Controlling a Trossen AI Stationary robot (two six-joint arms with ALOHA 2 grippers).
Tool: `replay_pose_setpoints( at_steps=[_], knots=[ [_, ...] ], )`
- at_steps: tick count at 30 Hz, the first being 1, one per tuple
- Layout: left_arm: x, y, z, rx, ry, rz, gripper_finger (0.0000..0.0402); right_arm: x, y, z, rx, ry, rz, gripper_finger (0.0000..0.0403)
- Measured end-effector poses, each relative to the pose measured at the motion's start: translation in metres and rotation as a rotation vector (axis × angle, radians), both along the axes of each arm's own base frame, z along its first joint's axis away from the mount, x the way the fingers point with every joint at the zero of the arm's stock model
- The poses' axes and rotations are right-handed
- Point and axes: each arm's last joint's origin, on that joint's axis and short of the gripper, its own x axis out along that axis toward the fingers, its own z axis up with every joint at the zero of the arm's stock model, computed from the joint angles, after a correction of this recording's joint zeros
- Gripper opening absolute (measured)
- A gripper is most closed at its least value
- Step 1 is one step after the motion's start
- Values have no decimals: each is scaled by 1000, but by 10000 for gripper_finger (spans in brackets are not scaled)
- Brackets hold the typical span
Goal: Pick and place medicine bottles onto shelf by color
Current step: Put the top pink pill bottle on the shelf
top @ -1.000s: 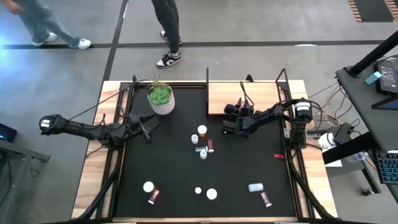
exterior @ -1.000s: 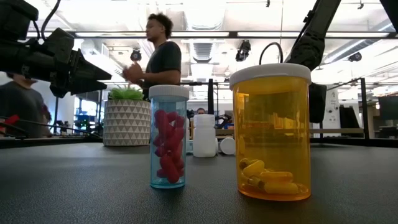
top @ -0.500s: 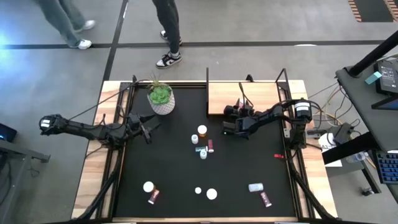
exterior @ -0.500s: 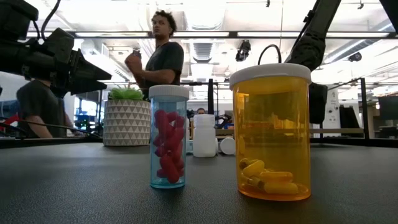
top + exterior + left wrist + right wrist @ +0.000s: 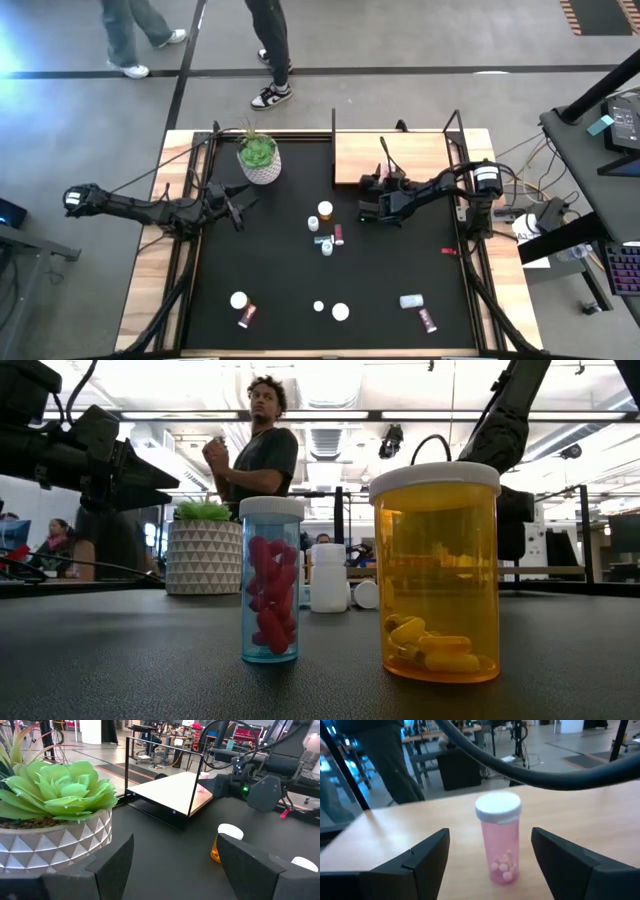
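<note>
One pink bottle (image 5: 498, 840) stands upright on the shelf (image 5: 420, 155), between the spread fingers of the right tool (image 5: 492, 857) (released, I judge). Next: back clear without tipping it. Left tool (image 5: 172, 857) waits open beside the plant pot (image 5: 52, 845).

Left end effector (image 5: 238, 206) and right end effector (image 5: 368, 196) both low, fingers spread, empty.

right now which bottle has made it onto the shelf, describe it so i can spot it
Find the light-wood shelf at the mat's far right corner. Near its front edge, just ahead of the open right gripper, one pink bottle stands upright with a white cap and a few pale pills at the bottom. It is the only bottle on the wood; the rest sit on the black mat.
</note>
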Motion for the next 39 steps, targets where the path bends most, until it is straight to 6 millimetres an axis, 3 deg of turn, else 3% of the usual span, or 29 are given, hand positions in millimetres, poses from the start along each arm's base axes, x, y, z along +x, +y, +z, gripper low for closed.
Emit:
replay_pose_setpoints(
  at_steps=[10, 19, 26, 32, 39],
  knots=[
    [0, 0, 0, 0, 0, 0, 270, -14, 3, 15, 157, -41, -23, 319],
    [0, 0, 0, 0, 0, 0, 270, -28, 7, 50, 407, -115, -14, 367],
    [0, 0, 0, 0, 0, 0, 270, -49, 15, 87, 689, -179, 35, 370],
    [0, 0, 0, 0, 0, 0, 270, -58, 15, 105, 702, -210, 82, 368],
    [0, 0, 0, 0, 0, 0, 270, -46, -11, 126, 765, -194, 110, 358]
  ],
)
